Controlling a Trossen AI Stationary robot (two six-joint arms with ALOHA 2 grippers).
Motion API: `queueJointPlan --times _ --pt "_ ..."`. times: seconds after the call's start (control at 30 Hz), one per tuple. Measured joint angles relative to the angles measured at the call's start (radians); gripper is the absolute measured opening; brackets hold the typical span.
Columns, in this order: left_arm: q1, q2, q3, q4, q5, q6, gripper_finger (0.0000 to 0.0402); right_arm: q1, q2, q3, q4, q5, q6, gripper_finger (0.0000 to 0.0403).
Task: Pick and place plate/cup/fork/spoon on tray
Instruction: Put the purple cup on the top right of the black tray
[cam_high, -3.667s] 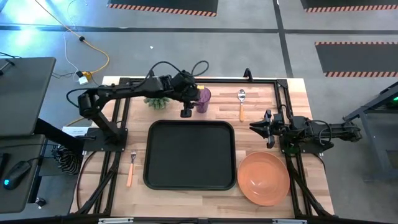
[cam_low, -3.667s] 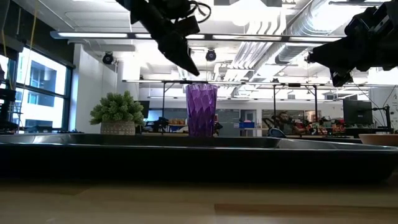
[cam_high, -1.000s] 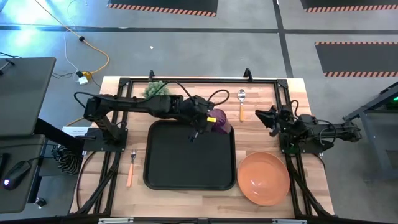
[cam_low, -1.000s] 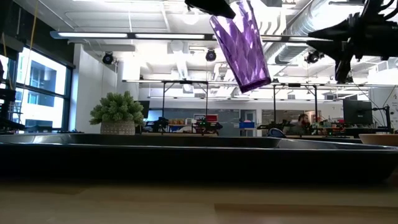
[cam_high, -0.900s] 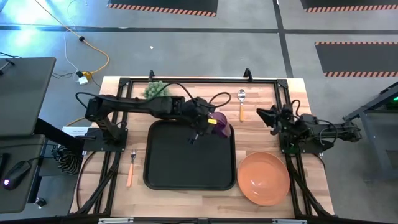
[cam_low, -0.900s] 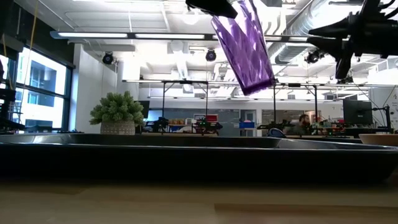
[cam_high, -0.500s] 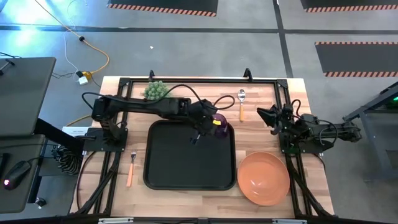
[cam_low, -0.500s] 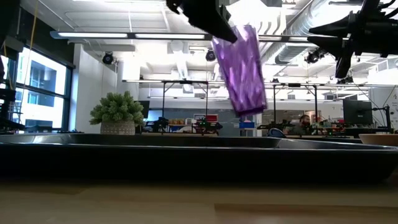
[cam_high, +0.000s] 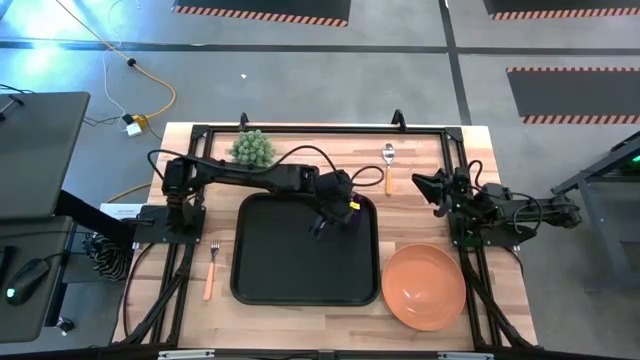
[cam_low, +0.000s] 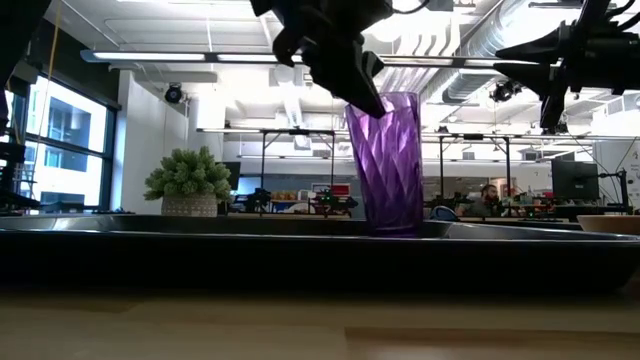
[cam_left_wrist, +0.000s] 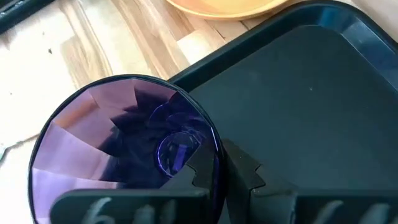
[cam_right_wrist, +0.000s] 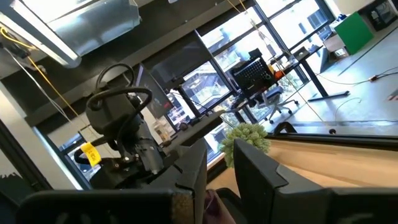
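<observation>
- My left tool (cam_left_wrist: 210, 171) is pinching the rim of the cup (cam_low: 390, 165), one finger inside and one outside.
- The cup is tilted directly under that tool, in the far right corner of the tray (cam_high: 270, 270).
- My right tool (cam_high: 420, 187) hangs above the surface, fingers slightly spread, gripping nothing.
- The plate (cam_high: 424, 286) lies near that tool; the spoon (cam_high: 388, 165) lies beside it.
- The fork (cam_high: 211, 268) lies well apart from both tools.

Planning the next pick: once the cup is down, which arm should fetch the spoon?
Right. The right gripper hangs beside the spoon; the left gripper is shut on the cup.
</observation>
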Motion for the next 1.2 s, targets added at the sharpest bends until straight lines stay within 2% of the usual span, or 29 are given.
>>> queueJointPlan --times 0.2,0.83,1.2 --pt "-0.003 0.0 0.0 -0.003 0.043 0.0 0.0006 0.0 0.0 0.0 0.0 0.0 0.0 0.0071" --pt "-0.003 0.0 0.0 -0.001 0.041 0.054 0.0039 0.0 0.0 0.0 0.0 -0.001 0.0 0.0071" --pt "-0.003 0.0 0.0 0.015 0.027 0.071 0.0082 0.0 0.0 0.0 0.0 -0.001 0.0 0.0071"
